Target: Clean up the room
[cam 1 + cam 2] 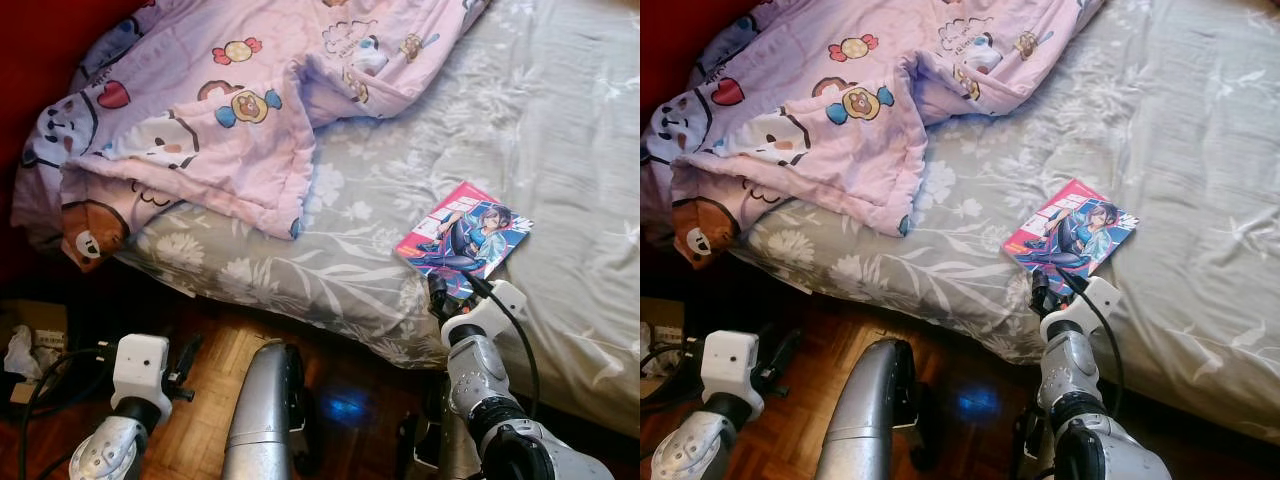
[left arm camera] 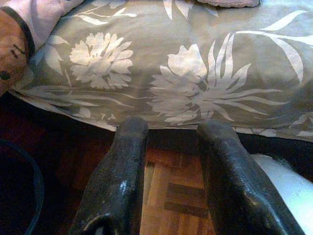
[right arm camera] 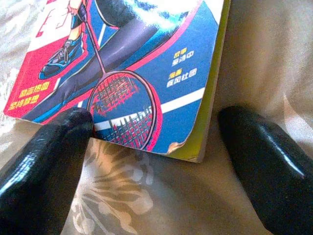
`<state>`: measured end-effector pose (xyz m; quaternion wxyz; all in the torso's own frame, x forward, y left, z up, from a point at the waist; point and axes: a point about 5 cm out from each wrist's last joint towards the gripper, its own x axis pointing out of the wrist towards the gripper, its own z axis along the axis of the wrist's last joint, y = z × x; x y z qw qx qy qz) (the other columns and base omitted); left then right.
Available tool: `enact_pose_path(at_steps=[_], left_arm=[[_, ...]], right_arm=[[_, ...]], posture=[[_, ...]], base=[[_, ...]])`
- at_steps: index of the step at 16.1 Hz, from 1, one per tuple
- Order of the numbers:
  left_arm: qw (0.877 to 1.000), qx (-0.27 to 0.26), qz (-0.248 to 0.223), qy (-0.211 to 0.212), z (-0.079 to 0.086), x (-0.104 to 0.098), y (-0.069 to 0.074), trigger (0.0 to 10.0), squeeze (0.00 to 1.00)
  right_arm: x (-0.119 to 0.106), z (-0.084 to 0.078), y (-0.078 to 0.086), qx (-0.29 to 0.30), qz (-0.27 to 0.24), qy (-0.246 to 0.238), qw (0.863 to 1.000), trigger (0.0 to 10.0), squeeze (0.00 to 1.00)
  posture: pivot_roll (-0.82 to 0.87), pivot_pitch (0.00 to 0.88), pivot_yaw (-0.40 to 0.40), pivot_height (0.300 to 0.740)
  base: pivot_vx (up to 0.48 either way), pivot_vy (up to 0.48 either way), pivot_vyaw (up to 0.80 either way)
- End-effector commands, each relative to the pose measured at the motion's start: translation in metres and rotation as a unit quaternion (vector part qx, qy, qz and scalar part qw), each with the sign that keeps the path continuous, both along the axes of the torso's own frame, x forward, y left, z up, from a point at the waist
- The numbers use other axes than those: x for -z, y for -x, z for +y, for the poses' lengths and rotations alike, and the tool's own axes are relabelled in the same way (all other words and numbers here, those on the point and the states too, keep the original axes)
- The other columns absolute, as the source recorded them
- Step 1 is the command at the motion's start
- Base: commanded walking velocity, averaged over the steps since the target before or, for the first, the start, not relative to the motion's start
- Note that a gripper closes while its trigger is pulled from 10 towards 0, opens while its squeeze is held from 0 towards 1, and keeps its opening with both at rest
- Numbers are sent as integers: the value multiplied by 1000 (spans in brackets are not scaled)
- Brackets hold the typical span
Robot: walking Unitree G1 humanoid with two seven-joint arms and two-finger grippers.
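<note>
Now: right gripper (image 3: 156, 147) spread wide, one finger (image 3: 49, 161) touching the near corner of the glossy pink-and-blue comic book (image 1: 462, 240). Book flat on grey floral bedsheet (image 1: 560, 150), near its edge. Left gripper (image 2: 171, 181) parted, high over wooden parquet floor (image 2: 171, 196).

The comic book (image 3: 146, 63) lying on the bed sheet (image 3: 244, 58) carries printed Chinese characters; on the blue part of its cover near the corner stand two short lines in small yellow type, too small to read with certainty; on the red band along its other edge run two more yellow lines, likewise not legible; the pink blanket (image 1: 250, 100) bears a small dark printed caption near a cartoon figure, too blurred to read.
</note>
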<state>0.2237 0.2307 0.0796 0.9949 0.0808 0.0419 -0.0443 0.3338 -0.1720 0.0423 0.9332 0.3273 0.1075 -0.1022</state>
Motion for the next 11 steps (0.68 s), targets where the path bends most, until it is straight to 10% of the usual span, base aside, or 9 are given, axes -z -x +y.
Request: enact_pose_path(at_steps=[1,6,7,11], left_arm=[[1000,-5,20,-7,6,4,7,10000,0],[1000,-11,25,-14,11,0,9,10000,0],[999,-11,27,-14,11,0,10,10000,0],[999,-9,32,-17,10,0,10,10000,0]], right_arm=[[23,19,15,-13,51,-61,997,10000,0],[19,34,11,-27,33,-116,992,10000,0],[19,35,11,-25,29,-122,992,0,0],[16,39,9,-42,9,-141,989,0,0]], posture=[[373,411,112,584],[395,414,120,584],[395,414,122,584],[388,413,123,584]], base=[[0,0,0],[0,0,0],[0,0,0],[0,0,0]])
